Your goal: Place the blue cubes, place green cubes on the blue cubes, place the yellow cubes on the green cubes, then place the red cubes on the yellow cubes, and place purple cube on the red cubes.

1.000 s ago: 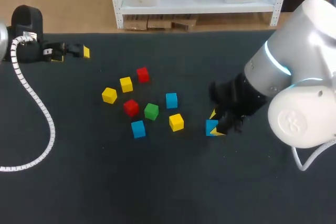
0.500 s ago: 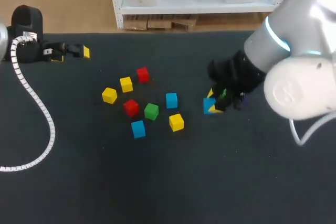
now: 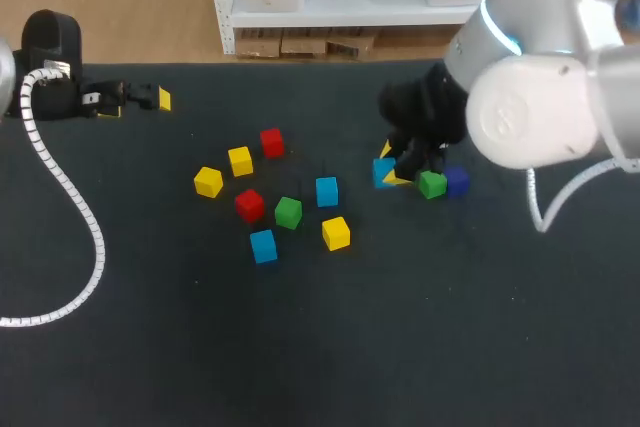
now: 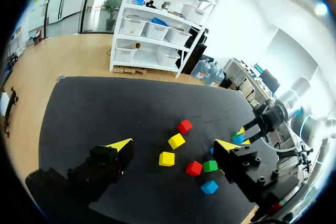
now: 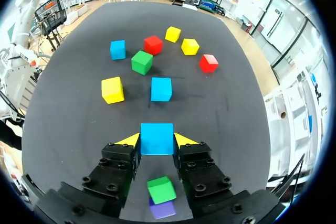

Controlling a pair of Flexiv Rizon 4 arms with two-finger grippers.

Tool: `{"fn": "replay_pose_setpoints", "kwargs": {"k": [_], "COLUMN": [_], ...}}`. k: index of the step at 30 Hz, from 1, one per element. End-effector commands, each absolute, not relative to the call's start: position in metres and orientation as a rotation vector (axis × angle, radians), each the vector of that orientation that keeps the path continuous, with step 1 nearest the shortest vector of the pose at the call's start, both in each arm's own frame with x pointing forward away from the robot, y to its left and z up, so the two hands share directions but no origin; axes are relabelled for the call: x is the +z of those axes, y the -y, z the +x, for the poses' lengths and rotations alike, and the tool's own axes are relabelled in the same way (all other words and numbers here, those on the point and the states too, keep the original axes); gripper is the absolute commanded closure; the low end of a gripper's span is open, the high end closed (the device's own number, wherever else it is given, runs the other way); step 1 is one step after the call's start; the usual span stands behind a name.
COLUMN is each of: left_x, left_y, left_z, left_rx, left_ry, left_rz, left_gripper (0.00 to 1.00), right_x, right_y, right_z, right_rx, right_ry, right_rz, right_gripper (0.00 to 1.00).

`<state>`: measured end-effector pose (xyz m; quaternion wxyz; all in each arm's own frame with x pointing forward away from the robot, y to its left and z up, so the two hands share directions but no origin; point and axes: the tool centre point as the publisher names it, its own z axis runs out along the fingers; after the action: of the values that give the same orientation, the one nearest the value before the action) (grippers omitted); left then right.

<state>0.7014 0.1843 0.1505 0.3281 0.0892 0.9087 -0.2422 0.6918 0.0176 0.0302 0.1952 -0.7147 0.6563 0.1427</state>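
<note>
step judged: blue layer, first cube being placed | right pincer (image 5: pixel 157 141) is pinched on a blue cube (image 3: pixel 381 171), carried just beside a green cube (image 3: pixel 432 184) and a purple cube (image 3: pixel 457 180) at the right of the desk (image 3: pixel 300 347) | left pincer (image 3: pixel 148 100) is spread, parked far left | next: a bare spot is needed, with the cube set flat, clear of the green cube; two other blue cubes (image 3: pixel 327 191) are to be fetched from the cluster

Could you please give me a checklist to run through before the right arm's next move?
1. Grip: right gripper shut on the blue cube from two sides: ok.
2. The blue cube is lifted clear of the table: ok.
3. Room around the right gripper: not ok, the green cube and purple cube lie close beside it.
4. Other arm out of the way: left gripper open, far from the cubes: ok.
</note>
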Motion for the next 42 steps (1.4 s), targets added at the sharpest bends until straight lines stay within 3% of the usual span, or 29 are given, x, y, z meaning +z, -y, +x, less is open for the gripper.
{"fn": "replay_pose_setpoints", "kwargs": {"k": [1,42], "left_x": [0.15,0.15], "left_y": [-0.184,-0.184], "left_z": [0.701,0.701], "left_rx": [-0.634,-0.634], "left_ry": [-2.379,-2.379], "left_rz": [0.233,0.233], "left_gripper": [0.0,0.0], "right_x": [0.023,-0.005], "right_y": [-0.026,-0.056], "right_z": [0.702,0.694], "right_rx": [0.443,0.494], "right_ry": [-1.84,-1.882], "right_rz": [-2.03,-2.016], "right_gripper": [1.0,1.0]}}
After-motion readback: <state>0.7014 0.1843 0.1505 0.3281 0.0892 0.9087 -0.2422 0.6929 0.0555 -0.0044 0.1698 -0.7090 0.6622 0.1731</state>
